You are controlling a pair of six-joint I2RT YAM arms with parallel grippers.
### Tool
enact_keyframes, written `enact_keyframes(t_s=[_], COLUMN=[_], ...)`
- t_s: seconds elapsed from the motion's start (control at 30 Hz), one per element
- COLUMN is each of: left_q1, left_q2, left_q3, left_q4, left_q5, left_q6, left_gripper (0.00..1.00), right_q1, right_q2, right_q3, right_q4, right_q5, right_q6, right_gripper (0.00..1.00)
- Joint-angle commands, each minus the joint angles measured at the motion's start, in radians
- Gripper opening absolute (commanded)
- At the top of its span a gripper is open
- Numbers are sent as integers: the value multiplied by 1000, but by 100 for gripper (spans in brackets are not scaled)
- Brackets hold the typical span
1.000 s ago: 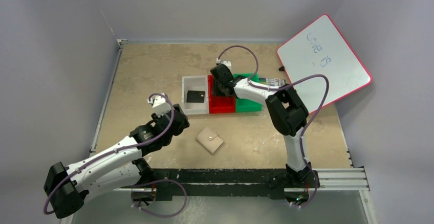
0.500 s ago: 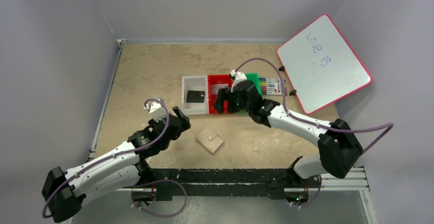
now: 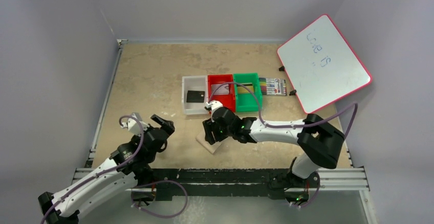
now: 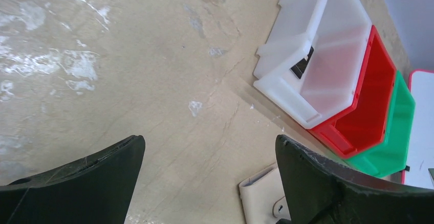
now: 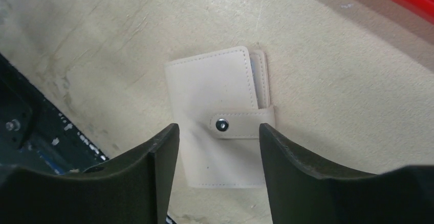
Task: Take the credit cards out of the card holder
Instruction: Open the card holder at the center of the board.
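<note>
The right arm reaches low across the surface (image 3: 148,70), elbow at 3 o'clock. Its right pincer (image 5: 217,134) is spread and empty over the shut card holder (image 5: 212,93), which lies flat at 6 o'clock of the red bin (image 3: 228,101). The left pincer (image 3: 163,122), spread wide, hovers at the holder's 9 o'clock.

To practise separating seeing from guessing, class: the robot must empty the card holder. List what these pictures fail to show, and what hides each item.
- Any cards inside the card holder: right wrist view, flap closed and tab snapped.
- Most of the holder: in the top view the right gripper covers it; in the left wrist view the bottom edge cuts it off.
- Dark card in the white bin: print too small in the top view.
</note>
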Motion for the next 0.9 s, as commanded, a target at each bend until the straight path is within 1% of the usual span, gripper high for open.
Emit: enact_keyframes(t_s=[0.0,0.13,0.23,0.33,0.53,0.6,0.67,0.77,0.87], left_q1=[1,0,0,0,0,1,0,0,0], left_q2=[-21,-18,-12,11,71,87,95,91,84], left_q3=[92,105,93,79,72,74,71,58,41], left_q4=[-138,-157,-119,-77,4,11,29,50,71], left_q5=[-91,-84,-40,-2,67,71,74,79,90], left_q6=[-43,-49,-26,13,101,103,112,111,105], left_gripper=[100,100,99,98,99,100,100,100,99], right_q1=[30,65,89,109,127,128,128,127,127], right_q2=[41,119,158,163,126,100,74,63,99], right_q3=[108,195,226,239,250,248,231,204,229], right_q4=[-62,-149,-201,-232,-271,-290,-285,-261,-275], right_q5=[113,217,277,302,306,325,336,299,309], right_q6=[-67,-84,-85,-70,-67,-70,-71,-77,-77], right_gripper=[59,48,44,47,58,63,65,65,56])
